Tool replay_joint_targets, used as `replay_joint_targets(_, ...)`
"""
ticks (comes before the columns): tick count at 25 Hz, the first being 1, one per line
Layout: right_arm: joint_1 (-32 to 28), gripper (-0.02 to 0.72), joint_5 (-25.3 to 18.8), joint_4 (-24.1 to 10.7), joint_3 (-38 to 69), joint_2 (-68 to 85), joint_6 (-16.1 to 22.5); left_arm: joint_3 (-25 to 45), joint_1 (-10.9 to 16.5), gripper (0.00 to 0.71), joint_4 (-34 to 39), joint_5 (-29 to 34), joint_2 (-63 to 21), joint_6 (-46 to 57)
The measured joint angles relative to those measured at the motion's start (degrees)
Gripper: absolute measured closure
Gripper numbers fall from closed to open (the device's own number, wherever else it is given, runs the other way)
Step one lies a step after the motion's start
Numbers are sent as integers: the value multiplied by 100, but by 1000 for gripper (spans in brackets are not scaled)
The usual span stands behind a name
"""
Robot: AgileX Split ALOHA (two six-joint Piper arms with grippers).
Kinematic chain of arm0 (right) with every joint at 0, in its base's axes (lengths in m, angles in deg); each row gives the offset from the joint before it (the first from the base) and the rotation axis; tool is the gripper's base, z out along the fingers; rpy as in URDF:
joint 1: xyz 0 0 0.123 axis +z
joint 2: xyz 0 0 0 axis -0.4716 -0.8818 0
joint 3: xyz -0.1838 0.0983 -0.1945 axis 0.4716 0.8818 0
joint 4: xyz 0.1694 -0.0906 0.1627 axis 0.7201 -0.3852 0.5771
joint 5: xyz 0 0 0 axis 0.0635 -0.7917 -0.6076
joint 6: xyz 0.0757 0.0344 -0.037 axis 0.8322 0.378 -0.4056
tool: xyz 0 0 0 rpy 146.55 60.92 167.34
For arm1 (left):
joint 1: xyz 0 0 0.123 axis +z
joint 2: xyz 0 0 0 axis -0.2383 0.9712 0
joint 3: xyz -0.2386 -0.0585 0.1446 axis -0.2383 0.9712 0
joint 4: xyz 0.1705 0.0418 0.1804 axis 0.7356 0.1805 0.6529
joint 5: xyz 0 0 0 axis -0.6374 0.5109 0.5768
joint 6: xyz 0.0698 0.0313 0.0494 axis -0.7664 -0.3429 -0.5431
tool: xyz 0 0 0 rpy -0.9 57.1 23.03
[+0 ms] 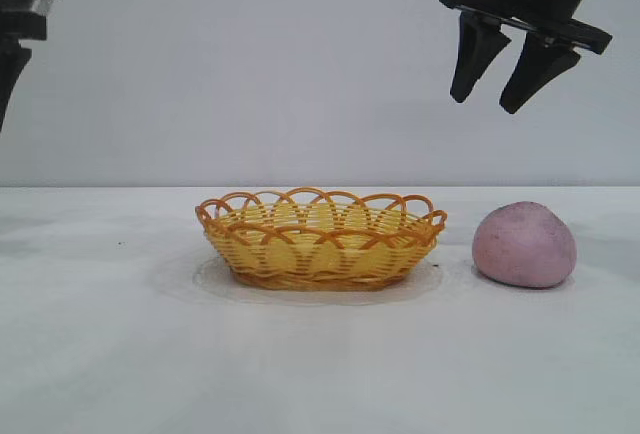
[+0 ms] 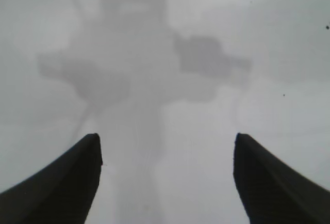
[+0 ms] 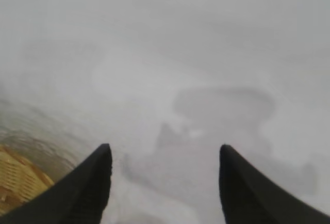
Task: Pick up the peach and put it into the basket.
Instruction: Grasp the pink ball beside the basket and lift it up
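below and just to the right of the right gripper [image 1: 492, 96], whose two dark fingers [image 1: 476, 59] hang parted with nothing between them, the peach [image 1: 525, 244] sits on the white table [image 1: 100, 354], well under the fingertips and untouched. left of the peach and apart from it stands the basket [image 1: 320, 238], nothing visible inside. far off at the left edge the left gripper [image 2: 167, 180] spreads its fingers [image 2: 67, 182] wide above bare table, clasping nothing.

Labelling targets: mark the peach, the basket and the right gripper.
peach [image 1: 524, 245], exterior view, middle of its rounded front.
basket [image 1: 320, 252], exterior view, front woven wall.
right gripper [image 1: 496, 90], exterior view, midway between its open fingers.
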Motion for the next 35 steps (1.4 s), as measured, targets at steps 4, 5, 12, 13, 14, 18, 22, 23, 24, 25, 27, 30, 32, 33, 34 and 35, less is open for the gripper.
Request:
replay_joint_targets(4,0,310,-46,0,0,0,0,457,0,245,3,24,-687,25)
replay_joint_targets(5,0,310,-46,0,0,0,0,614,0,245,3,24,-893,52)
replay_joint_targets(12,0,310,-59,0,0,0,0,2373,0,245,-192,23,-2548,170)
replay_joint_targets(13,0,310,-72,0,0,0,0,2677,0,245,-202,-17,-2782,170)
replay_joint_targets(14,0,310,-82,0,0,0,0,2979,0,245,-215,-78,-3068,170)
replay_joint_targets(18,0,310,-82,0,0,0,0,4090,0,245,-283,-309,-4197,177)
replay_joint_targets(22,0,310,-82,0,0,0,0,4972,0,245,-288,-392,-5345,191)
replay_joint_targets(23,0,310,-82,0,0,0,0,5169,0,245,-288,-392,-5605,191)
replay_joint_targets(24,0,310,-82,0,0,0,0,5346,0,245,-288,-392,-5922,206)
replay_joint_targets(25,0,310,-82,0,0,0,0,5509,0,245,-288,-392,-6252,234)
replay_joint_targets(27,0,310,-82,0,0,0,0,5757,0,245,-312,-392,-6891,312)
replay_joint_targets(30,0,310,-82,0,0,0,0,6001,0,245,-384,-369,-7925,322)
replay_joint_targets(32,0,310,-82,0,0,0,0,6061,0,245,-427,-369,-8651,322)
replay_joint_targets(33,0,310,-82,0,0,0,0,6077,0,245,-427,-381,-9012,322)
replay_joint_targets(34,0,310,-82,0,0,0,0,6122,0,245,-427,-438,-9305,322)
replay_joint_targets(35,0,310,-82,0,0,0,0,6189,0,245,-427,-491,-9649,322)
